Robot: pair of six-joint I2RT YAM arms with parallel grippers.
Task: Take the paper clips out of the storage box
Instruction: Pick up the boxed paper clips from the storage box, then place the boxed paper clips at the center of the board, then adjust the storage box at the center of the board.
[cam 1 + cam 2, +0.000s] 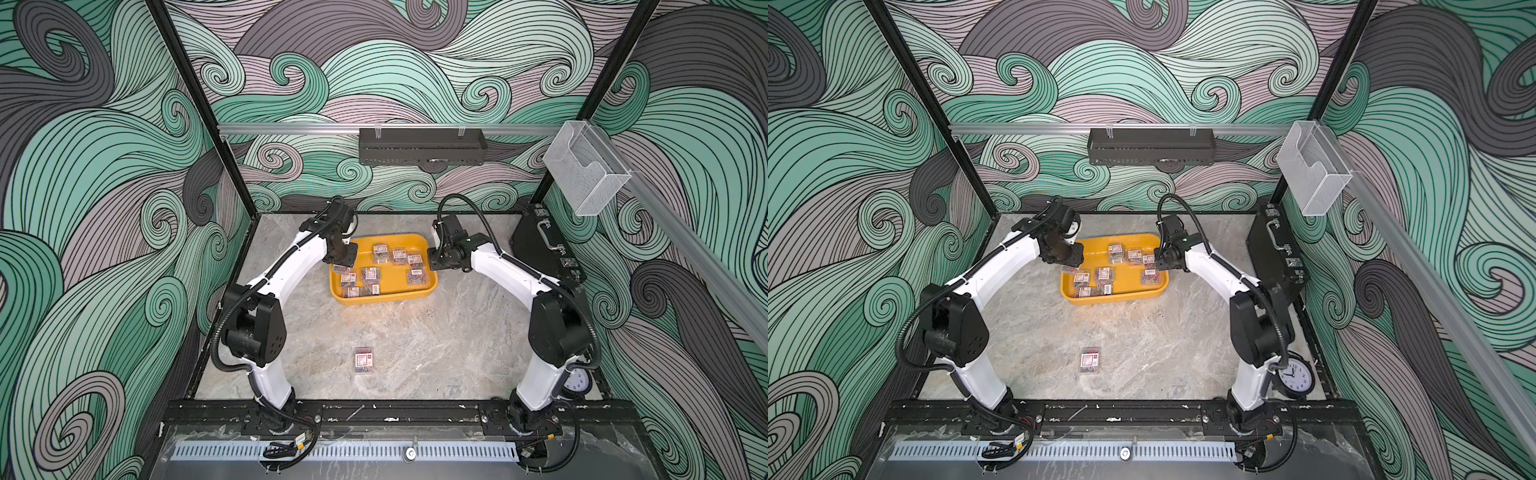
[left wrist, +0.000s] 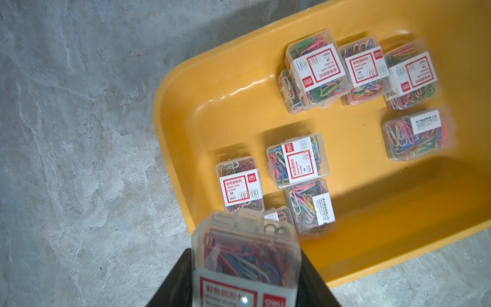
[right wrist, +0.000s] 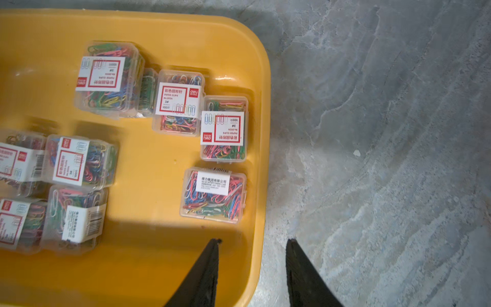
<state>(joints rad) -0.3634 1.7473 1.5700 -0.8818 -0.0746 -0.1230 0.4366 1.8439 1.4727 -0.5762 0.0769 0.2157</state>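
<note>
Clear hard plastic is what my left gripper is pinching: one small rectangular box of paper clips. Its corners are rounded, coloured wire clips show through the walls, and a white-and-red label runs across its face. I have it hanging over the left rim of the storage box, a shallow glossy yellow tray with rounded corners that sits on the far middle of the grey marble-look table.

Inside the tray I count nine more paper clip boxes. Four are bunched at the near left corner, one of them partly hidden behind the held box in the left wrist view. Four cluster along the far side, one tipped on edge and wedged against its neighbour. One lies alone by the right wall with its plain white label up. An eleventh, the lone box, lies flat on the table well in front of the tray, between the arms. A long black perforated rack hangs on the back rail.

My right gripper is spread and holds nothing. It straddles the tray's right rim, one black finger over the yellow floor and the other over bare table. I cannot tell whether either touches the rim.

Beyond that arm a black briefcase with metal latches stands against the right wall, under a white mesh wall bin. A white-faced clock sits by the right arm's base.
</note>
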